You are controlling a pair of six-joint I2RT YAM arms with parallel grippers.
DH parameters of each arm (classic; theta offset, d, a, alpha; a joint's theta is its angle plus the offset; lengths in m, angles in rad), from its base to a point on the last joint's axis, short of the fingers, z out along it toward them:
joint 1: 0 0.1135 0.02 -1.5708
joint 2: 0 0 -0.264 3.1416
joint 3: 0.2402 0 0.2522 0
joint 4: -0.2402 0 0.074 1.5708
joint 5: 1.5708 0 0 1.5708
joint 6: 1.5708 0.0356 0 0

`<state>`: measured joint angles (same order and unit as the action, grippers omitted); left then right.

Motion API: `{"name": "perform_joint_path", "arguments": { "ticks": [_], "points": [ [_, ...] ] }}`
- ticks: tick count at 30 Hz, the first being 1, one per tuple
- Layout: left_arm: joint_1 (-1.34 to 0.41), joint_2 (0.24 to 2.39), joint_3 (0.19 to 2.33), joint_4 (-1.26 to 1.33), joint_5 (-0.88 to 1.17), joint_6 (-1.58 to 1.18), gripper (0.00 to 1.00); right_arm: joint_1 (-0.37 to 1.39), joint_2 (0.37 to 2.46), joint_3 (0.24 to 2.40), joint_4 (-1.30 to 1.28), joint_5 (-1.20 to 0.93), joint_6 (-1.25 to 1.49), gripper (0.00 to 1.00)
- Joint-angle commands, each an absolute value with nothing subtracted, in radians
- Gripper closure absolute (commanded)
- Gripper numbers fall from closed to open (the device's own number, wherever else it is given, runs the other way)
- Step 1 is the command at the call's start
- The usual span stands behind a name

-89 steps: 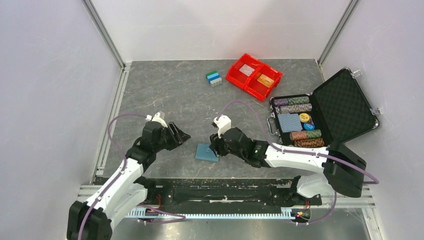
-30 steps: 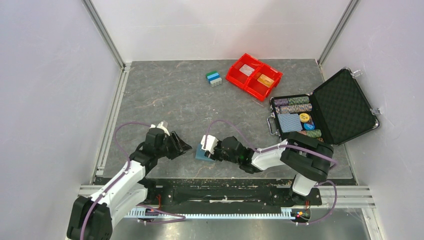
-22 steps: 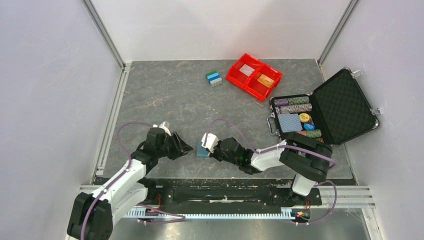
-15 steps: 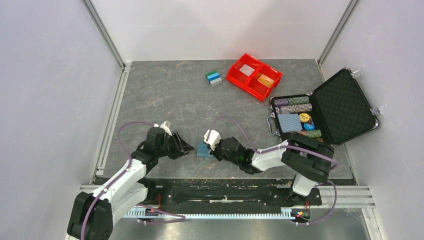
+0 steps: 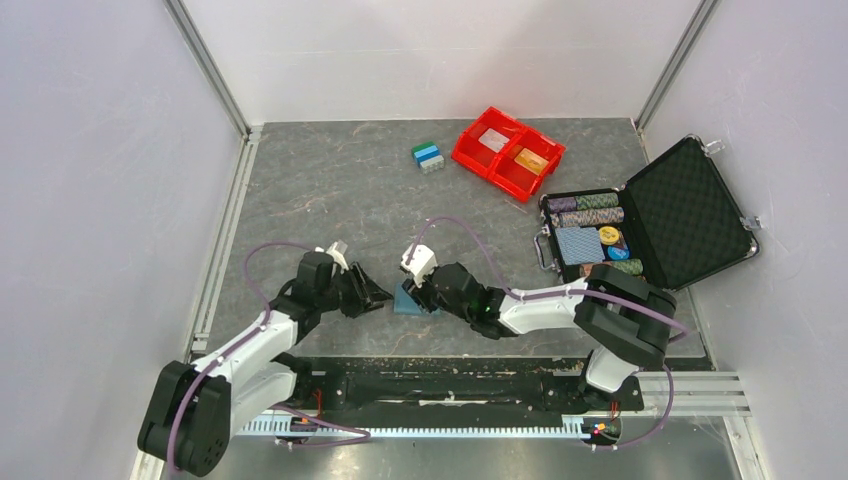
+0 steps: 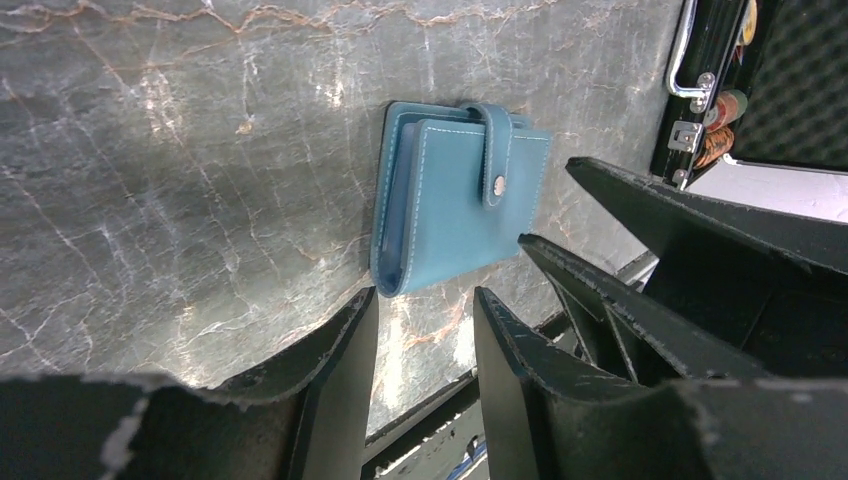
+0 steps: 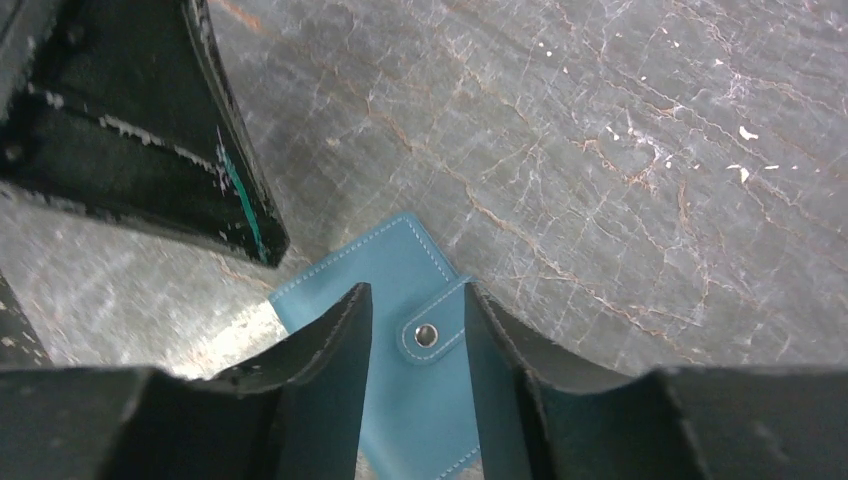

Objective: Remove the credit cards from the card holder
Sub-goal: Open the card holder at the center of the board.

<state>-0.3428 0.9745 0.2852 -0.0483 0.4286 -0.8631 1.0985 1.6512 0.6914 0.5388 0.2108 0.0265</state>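
Card holder (image 6: 455,205) lies shut on the table (image 5: 330,190), between the grippers. Right gripper (image 7: 417,290) is open, straddling the snap tab (image 7: 432,333); left gripper (image 6: 425,295) is open and empty at a corner. Pinch the tab only; left should pin the body.

Card holder (image 6: 455,205) snapped shut, contents hidden. Right wrist view: its near end runs off frame bottom, flanks covered by right gripper (image 7: 416,290). Top view: red bin (image 5: 507,150) contents too small to identify.
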Motion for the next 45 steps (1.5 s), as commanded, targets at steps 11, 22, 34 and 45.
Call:
{"name": "perform_joint_path", "arguments": {
  "ticks": [11,22,34,45],
  "points": [
    [-0.345,0.949,0.245,-0.026,0.390,-0.902,0.53,1.068,1.756,0.694,0.558,0.088,-0.222,0.53],
    [-0.345,0.972,0.255,-0.027,0.394,-0.885,0.53,1.068,1.763,0.635,0.580,0.165,-0.126,1.00],
    [-0.345,0.960,0.263,-0.029,0.414,-0.881,0.52,1.048,1.671,0.701,0.439,0.207,0.127,1.00],
    [-0.358,0.983,0.299,0.018,0.500,-0.893,0.51,1.002,1.604,0.695,0.380,0.113,0.419,1.00]
  ]
}}
